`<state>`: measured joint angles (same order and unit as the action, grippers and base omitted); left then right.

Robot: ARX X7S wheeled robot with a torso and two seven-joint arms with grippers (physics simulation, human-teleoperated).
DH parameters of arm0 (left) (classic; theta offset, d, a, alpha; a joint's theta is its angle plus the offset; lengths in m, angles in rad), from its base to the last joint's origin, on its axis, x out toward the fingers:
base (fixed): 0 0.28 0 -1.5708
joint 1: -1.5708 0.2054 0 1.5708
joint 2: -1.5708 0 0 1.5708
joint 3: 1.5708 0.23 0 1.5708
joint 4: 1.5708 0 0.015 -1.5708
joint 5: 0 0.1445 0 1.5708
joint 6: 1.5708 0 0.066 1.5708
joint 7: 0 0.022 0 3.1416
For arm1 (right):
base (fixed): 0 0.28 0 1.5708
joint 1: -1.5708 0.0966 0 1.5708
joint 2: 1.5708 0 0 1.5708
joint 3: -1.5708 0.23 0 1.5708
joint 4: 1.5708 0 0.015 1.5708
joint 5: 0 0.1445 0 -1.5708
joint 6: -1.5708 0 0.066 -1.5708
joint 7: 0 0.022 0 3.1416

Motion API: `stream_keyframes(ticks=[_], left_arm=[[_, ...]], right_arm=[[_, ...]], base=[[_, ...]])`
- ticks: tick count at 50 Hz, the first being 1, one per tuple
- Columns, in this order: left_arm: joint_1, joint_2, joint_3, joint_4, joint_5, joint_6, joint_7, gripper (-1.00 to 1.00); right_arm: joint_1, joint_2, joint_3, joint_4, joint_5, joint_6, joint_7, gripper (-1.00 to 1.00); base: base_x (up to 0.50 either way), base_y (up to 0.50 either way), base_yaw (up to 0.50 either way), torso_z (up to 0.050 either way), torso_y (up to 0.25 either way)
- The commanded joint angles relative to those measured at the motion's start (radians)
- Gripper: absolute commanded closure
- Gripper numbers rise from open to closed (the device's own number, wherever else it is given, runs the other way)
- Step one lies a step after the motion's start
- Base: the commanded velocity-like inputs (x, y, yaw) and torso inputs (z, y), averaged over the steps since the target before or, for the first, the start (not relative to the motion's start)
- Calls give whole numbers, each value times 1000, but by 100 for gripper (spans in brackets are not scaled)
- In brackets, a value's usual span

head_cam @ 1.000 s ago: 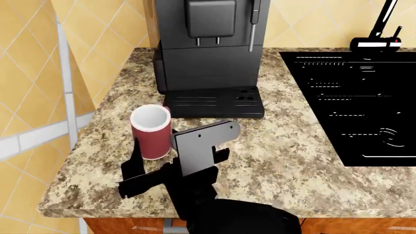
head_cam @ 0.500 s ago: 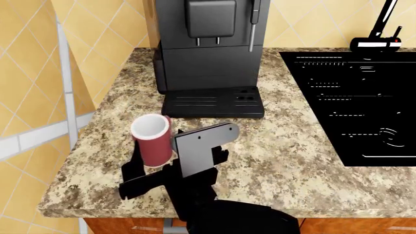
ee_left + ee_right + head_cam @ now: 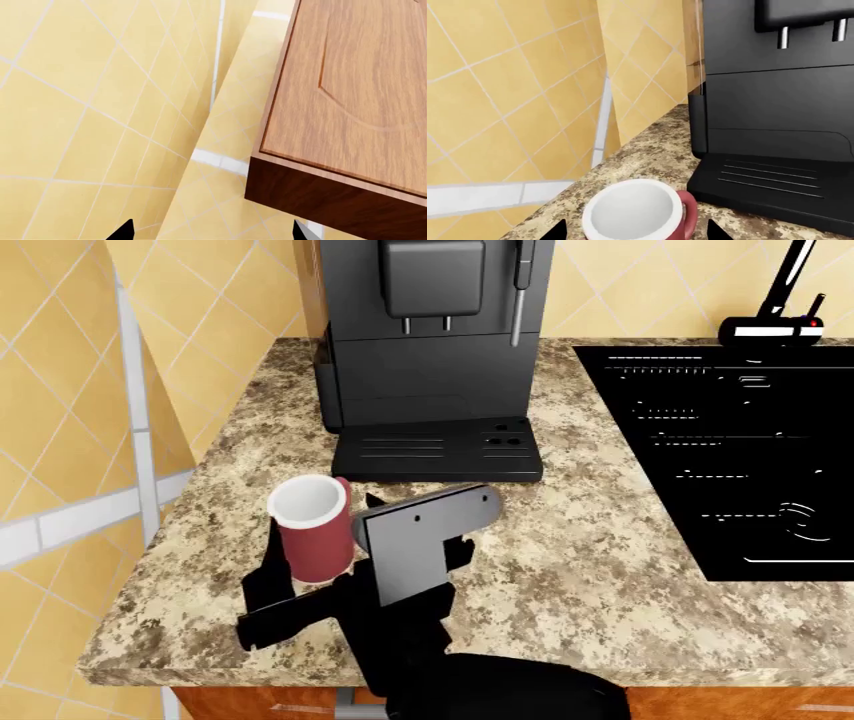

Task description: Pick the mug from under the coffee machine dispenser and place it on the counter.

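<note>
Right hand: seen nearest in the head view, black fingers spread either side of the mug; fingertips are seen apart in the right wrist view, but contact with the mug cannot be told. Mug: dusty red, white inside, upright on the counter, just in front of the drip tray. Dispenser: behind, above the tray. Sink: far right. Left hand: only two tips shown, apart, nothing between them, facing tiled wall and wooden cabinet.
</note>
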<state>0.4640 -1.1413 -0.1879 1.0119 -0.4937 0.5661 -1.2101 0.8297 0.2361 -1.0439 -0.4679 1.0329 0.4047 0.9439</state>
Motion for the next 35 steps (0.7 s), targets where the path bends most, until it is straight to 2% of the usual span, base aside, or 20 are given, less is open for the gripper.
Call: stream_keyframes(ticks=[1, 35], left_arm=[[-3, -2, -1, 1, -2, -1, -2, -100], [29, -15, -16, 6, 16, 12, -21, -100]], right_arm=[[7, 17, 11, -43, 5, -3, 16, -100], [48, 61, 48, -232, 39, 5, 98, -100]], base=[[0, 0, 0, 0, 0], [0, 0, 0, 0, 0]])
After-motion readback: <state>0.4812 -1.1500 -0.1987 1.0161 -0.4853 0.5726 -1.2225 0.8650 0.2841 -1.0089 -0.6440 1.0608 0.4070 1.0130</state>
